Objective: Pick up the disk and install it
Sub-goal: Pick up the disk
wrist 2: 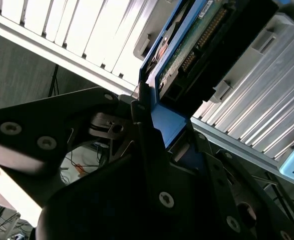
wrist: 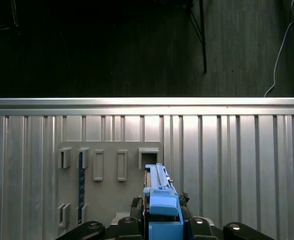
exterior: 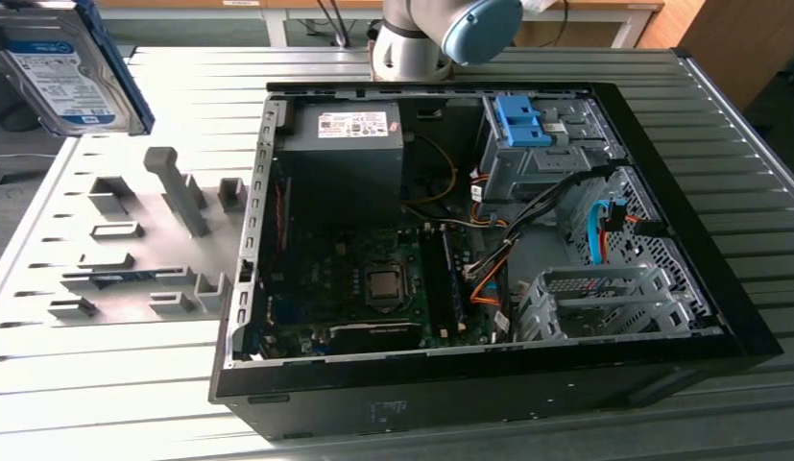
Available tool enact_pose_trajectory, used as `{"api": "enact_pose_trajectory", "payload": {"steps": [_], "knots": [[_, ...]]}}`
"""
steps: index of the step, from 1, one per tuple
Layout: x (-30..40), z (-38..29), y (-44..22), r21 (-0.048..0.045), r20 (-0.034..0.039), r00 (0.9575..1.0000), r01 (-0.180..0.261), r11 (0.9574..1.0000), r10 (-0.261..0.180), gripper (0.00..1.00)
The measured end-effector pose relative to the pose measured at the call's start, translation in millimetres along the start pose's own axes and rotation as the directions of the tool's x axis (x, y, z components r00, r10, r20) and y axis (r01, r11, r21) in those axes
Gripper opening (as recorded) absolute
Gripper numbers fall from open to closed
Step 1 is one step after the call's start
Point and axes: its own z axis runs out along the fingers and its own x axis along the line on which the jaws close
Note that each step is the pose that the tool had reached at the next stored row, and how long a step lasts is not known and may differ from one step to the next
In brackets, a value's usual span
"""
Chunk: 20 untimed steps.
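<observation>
Clamping the disk [exterior: 66, 72] edgewise, claw [wrist 2: 169, 130] part open

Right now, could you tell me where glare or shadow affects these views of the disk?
Exterior view: the disk is evenly lit, while the computer case interior is dim. Second wrist view: the table slats glare white and the gripper is dark, yet the disk's blue rail reads clearly. First wrist view: a bright band lines the table edge; the disk is visible.

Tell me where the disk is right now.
The disk hangs at the exterior view's top left, above the grey holder plate, left of the open case, clamped in the pincer.
</observation>
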Motion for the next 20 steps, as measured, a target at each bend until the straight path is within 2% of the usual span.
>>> {"api": "enact_pose_trajectory", "payload": {"steps": [10,20], "knots": [[-1.0,-20.2,0.6,0.0,0.0001,1.0,0.0,1.0,0.0,0.36],[-2.4,-48.5,1.4,0.0,0.0,1.0,0.0,1.0,0.0,0.36]]}}
